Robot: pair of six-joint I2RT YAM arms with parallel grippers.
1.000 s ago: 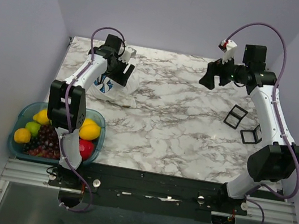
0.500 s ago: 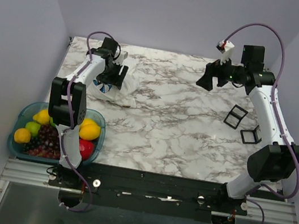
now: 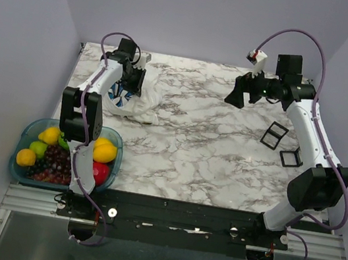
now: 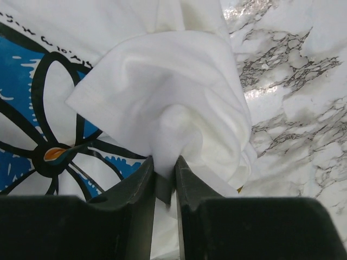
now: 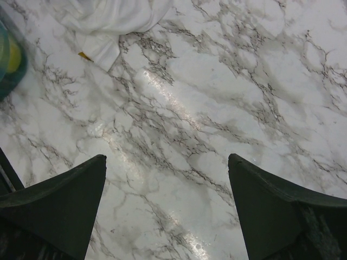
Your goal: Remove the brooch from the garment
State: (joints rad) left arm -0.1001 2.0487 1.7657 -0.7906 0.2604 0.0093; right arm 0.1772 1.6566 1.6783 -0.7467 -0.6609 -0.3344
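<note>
On marble bench, upper left in top view, pinches limp fold of garment in left end effector, beside printed blue-and-white flower, with right end effector spread.

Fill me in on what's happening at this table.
The left gripper is pinching a raised fold of the white garment. The fold sits right beside the blue-and-white flower printed on the cloth. The right gripper hangs open over the marble table, holding nothing.
</note>
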